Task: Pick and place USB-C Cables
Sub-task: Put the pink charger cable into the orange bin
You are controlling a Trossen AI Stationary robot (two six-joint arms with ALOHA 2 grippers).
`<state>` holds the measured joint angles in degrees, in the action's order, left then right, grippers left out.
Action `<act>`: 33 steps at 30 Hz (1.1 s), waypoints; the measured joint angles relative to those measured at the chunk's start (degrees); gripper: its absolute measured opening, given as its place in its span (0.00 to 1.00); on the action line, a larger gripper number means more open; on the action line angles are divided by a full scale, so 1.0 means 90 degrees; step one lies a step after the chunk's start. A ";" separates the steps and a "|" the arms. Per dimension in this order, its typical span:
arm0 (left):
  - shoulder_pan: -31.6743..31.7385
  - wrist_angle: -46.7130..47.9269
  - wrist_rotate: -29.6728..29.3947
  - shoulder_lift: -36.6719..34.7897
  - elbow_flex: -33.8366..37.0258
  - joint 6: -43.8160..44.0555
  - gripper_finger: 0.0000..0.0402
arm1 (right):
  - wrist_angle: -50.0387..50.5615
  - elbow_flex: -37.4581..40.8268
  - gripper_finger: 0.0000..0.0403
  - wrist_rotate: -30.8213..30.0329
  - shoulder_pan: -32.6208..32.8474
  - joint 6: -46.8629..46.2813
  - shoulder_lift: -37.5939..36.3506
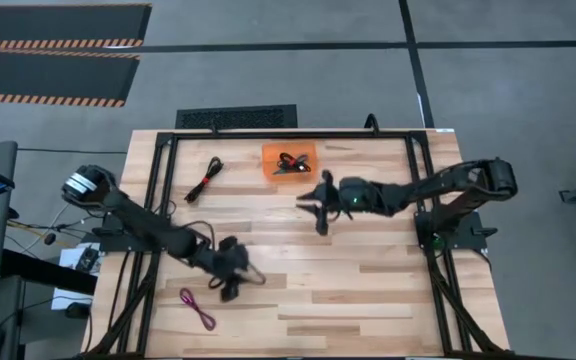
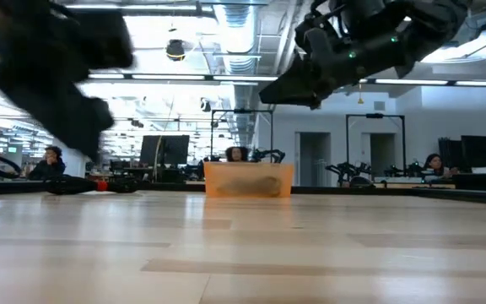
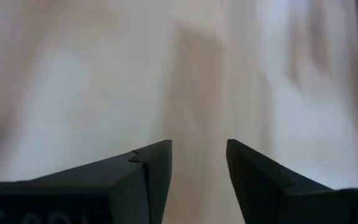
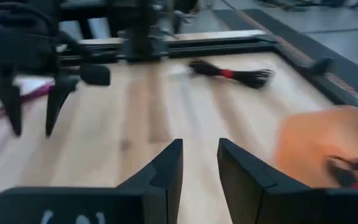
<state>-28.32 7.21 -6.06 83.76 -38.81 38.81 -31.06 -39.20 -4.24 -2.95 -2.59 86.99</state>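
Note:
A red-and-black cable [image 1: 205, 180] lies folded on the wood near the table's far left; the right wrist view shows it too [image 4: 229, 73]. A magenta cable [image 1: 197, 308] lies near the near left edge. The small orange tray [image 1: 288, 160] at the far edge holds a bundle of dark and red cables [image 1: 289, 163]; I cannot tell them apart. My left gripper [image 1: 234, 284] hovers open over bare wood, right of the magenta cable, with nothing between its fingers [image 3: 199, 155]. My right gripper [image 1: 320, 208] hangs open and empty [image 4: 199, 155] just near-right of the tray.
A black metal frame [image 1: 168, 150] runs along the table's left, far and right sides. Bare wood fills the middle and near right of the table [image 1: 368, 290]. In the low view the tray [image 2: 249, 179] stands at the far edge, with people at desks in the room behind.

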 joint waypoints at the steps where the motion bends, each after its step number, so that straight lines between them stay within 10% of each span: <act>1: -0.0161 0.0406 0.0153 -0.0067 -0.0139 0.0095 0.32 | -0.0013 -0.0003 0.30 -0.0002 0.0136 0.0000 0.0091; 9: -0.1405 0.3198 0.0650 -0.0145 -0.1248 0.0585 0.27 | -0.0911 -0.0079 0.30 -0.0061 0.0542 -0.0056 0.0890; 21: -0.2486 0.3427 0.0527 0.0052 -0.1326 0.1411 0.27 | -0.0894 -0.0324 0.30 -0.0042 0.0521 -0.0103 0.1140; 33: -0.2817 0.3928 0.0265 0.0079 -0.1323 0.1197 0.55 | -0.0883 -0.0324 0.30 -0.0025 0.0479 -0.0217 0.1140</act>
<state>-53.68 42.56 -3.68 84.47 -50.72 49.59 -39.01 -42.11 -4.47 1.37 -4.54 97.25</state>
